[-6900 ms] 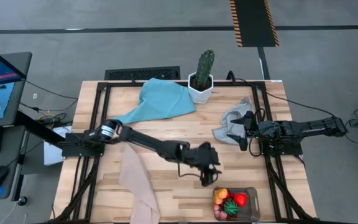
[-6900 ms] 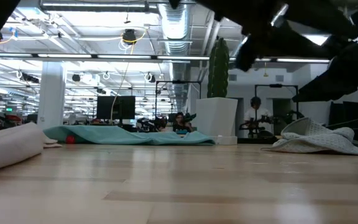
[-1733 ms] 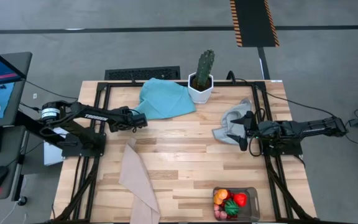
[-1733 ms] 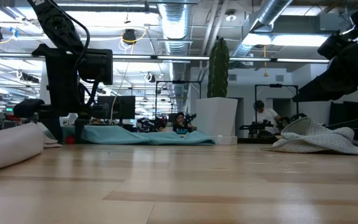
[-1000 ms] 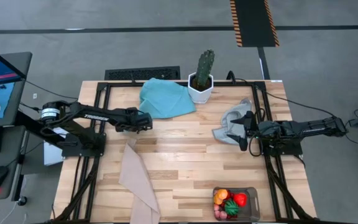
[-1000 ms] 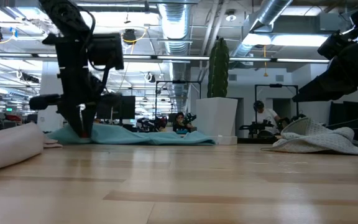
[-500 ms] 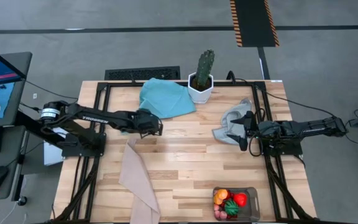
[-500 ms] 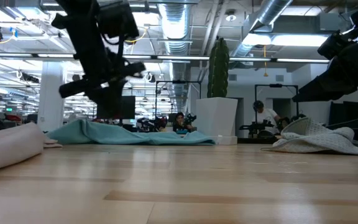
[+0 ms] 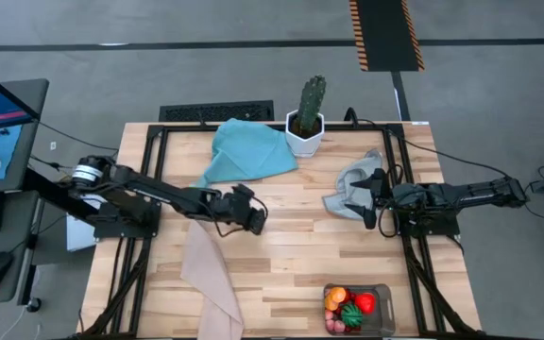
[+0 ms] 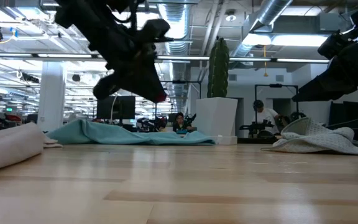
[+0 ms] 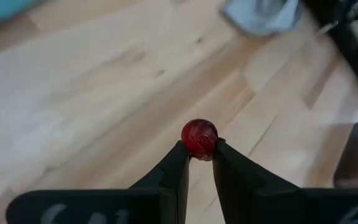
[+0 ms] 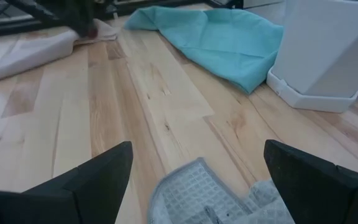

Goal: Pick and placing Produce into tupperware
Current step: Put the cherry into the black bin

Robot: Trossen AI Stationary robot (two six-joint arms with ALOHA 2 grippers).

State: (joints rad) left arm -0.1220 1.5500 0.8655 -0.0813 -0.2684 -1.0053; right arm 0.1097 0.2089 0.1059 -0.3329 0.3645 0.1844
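We see left gripper [image 9: 256,219] above table [image 9: 281,264] left of centre, jaws narrow, pinching small red ball [image 11: 199,137] at fingertips [image 11: 180,163]. Tupperware [image 9: 356,308] sits at near edge, right of centre, with produce [image 9: 349,306] inside. Right gripper [image 9: 370,208] hovers over grey cloth [image 9: 349,181] at right side, jaws wide, holding nothing.

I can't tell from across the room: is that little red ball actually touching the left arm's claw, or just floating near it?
Touching. In the left wrist view, the red ball sits pinched between the left gripper fingertips, no gap either side.
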